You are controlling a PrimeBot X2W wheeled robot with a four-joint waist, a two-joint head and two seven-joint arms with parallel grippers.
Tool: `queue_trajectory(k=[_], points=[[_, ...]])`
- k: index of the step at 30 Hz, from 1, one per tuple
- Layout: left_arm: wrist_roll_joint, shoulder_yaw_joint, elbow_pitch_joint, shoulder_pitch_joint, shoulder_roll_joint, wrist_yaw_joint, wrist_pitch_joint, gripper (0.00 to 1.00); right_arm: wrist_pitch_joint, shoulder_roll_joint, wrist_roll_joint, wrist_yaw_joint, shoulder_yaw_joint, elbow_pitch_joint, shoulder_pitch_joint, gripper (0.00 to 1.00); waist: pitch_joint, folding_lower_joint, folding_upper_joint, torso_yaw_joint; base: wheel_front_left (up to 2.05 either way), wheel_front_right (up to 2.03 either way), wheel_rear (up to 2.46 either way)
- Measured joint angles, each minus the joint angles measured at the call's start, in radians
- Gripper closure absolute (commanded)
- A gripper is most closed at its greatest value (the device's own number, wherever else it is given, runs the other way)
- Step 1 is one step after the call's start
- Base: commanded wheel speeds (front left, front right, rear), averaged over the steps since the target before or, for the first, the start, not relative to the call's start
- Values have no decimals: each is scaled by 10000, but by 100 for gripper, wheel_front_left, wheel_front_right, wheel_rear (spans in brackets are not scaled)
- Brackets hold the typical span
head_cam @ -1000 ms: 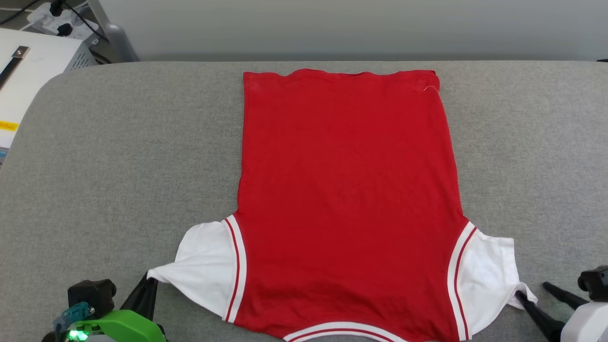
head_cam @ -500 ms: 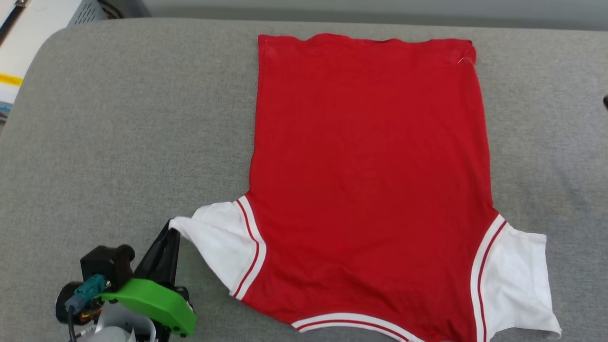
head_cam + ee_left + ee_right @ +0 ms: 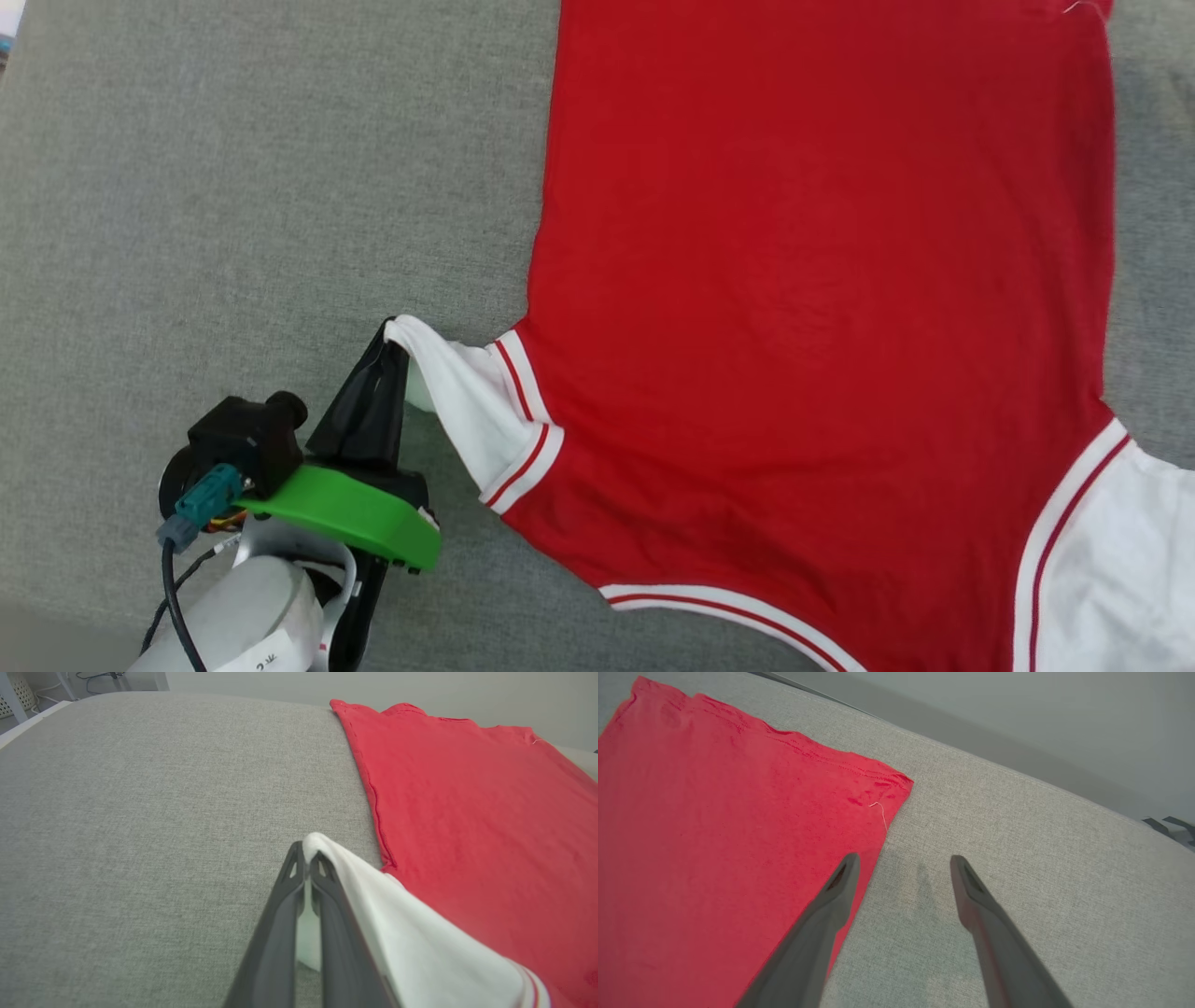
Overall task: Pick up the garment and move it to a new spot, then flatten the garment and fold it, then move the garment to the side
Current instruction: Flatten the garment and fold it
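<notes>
Sleeve [image 3: 457, 383] pinched in closed left end effector [image 3: 386, 338]; right end effector [image 3: 903, 863] spread wide, empty. Garment [image 3: 822, 280] flat, plain red.

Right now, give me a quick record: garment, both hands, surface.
garment: red jersey, spread flat, plain side up
left sleeve: white, tip raised
left hand: shut on the left sleeve tip
right hand: open, empty, over the garment's side edge near the hem corner
surface: grey fabric
</notes>
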Motion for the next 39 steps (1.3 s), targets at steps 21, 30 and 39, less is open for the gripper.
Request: queue_trajectory(k=[21,30,39], points=[[957,552,594,-531,-1170,-926,0,100,1254,1195,-1969,-15,67,3037,-2033,100,1796,0,0,1342,0,0,0],[1068,826,838,-264,-1243,-1064,0,100,-98,1229,-1452,-10,217,3005,-1631,100,1106,1,0,1163,0,0,0],[1104,986,825,611,-874,-857,25,100,-1643,-414,-146,-4,1820,1141,47,100,-178,0,0,743,0,0,0]])
